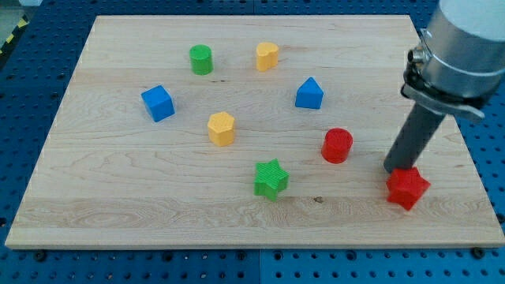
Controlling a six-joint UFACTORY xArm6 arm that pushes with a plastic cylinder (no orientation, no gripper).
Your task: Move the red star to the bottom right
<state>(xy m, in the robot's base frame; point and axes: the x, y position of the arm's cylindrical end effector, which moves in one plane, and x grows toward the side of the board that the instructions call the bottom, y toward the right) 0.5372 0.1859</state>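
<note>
My tip (397, 168) is resting on the tabletop (118, 197), touching the upper-left edge of the red star (408, 188); this tool is a plain rod with nothing to open or close. The star is sitting near the view's bottom right, with a red cylinder (338, 145) lying to its left and a green star (271, 178) lying farther left.

Red star (407, 188): small solid-red block with blunt points, lying flat on the wooden board near its bottom-right corner. It sits directly at my tip (397, 169), immediately toward the view's bottom and slightly right of it, apparently in contact with it.
</note>
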